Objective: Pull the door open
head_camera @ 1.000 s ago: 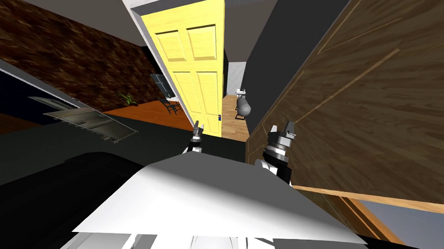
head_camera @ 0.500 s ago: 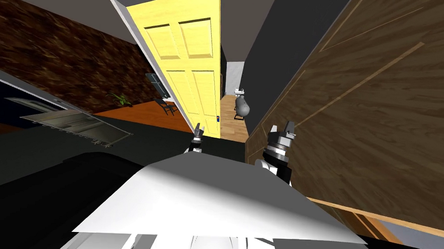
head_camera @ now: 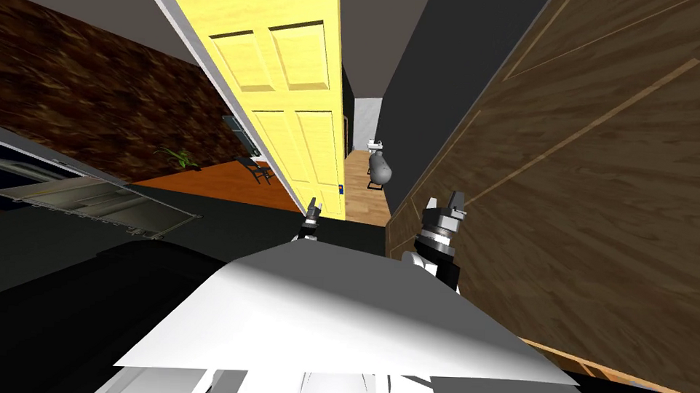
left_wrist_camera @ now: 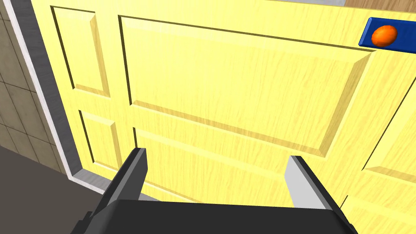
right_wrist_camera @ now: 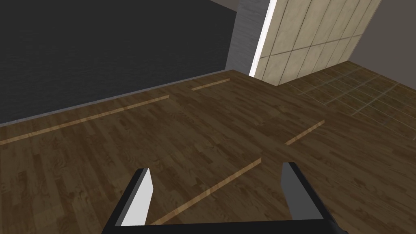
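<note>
A yellow panelled door (head_camera: 294, 94) stands ajar ahead in the head view, with a gap along its right edge. Low on that edge is a blue plate (head_camera: 341, 190). In the left wrist view the door (left_wrist_camera: 227, 93) is close, and its orange knob (left_wrist_camera: 384, 35) sits on the blue plate (left_wrist_camera: 402, 30), off to one side of the fingers. My left gripper (head_camera: 312, 204) (left_wrist_camera: 215, 170) is open, holds nothing, and faces the door panel. My right gripper (head_camera: 443, 201) (right_wrist_camera: 215, 191) is open, holds nothing, and faces a dark wood panelled wall (right_wrist_camera: 183, 138).
The dark wood wall (head_camera: 597, 177) runs close along my right. A dark wall (head_camera: 447, 77) lines the passage beyond it. Through the gap I see a light wood floor (head_camera: 360, 184) and a grey rounded object (head_camera: 381, 170). A chair (head_camera: 258, 169) and plant (head_camera: 174, 155) stand left of the door.
The whole head view has shifted: the door and the room at left slid leftward and the wood wall on the right grew larger, so my own view has moved. My right arm holds its pose; my left gripper has drawn back a little.
</note>
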### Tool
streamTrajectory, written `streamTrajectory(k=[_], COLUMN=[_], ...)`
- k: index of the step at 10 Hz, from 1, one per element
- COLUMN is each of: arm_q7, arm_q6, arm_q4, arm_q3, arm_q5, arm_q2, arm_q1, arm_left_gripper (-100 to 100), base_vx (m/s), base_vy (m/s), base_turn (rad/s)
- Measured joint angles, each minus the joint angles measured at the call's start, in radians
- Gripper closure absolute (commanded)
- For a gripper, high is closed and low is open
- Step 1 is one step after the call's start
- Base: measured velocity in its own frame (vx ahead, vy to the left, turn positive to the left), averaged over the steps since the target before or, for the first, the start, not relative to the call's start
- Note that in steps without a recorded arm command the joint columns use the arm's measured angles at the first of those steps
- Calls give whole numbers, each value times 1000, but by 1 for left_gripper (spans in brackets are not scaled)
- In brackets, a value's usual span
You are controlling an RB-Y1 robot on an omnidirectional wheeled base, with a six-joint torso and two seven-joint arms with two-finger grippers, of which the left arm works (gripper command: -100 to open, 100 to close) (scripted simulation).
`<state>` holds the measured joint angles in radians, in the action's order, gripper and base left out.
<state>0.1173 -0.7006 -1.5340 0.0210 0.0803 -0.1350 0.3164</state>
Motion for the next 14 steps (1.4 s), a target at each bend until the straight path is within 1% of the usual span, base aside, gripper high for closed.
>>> streamTrajectory(k=[1, 2, 3, 5, 7, 8, 9, 11, 12, 14], arm_q7=[1, 2, 2, 4, 5, 4, 7, 10, 11, 16], arm_q6=[0, -6, -10, -16, -20, -23, -28, -28, -37, -48], arm_q4=[16, 44, 61, 113, 148, 169, 197, 227, 259, 316], arm_q3=[1, 1, 1, 5, 6, 6, 8, 11, 12, 16], arm_q5=[-1, -2, -3, -4, -5, -7, -7, -7, -8, -8], arm_q2=[-2, -3, -4, -9, -11, -9, -15, -19, -20, -28], arm_q1=[-1, -7, -5, -23, -25, -29, -37, -41, -49, -60], arm_left_gripper=[-100, -100, -100, -100, -100, -100, -100, -100, -100, -100], base_vx=[120, 114, 101, 97, 105, 94, 94, 107, 141, 154], base_vy=[-7, -7, -15, -5, -2, 0, -5, -8, 7, -4], base_turn=[-45, -46, -43, -44, -39, -45, -43, -39, -68, -59])
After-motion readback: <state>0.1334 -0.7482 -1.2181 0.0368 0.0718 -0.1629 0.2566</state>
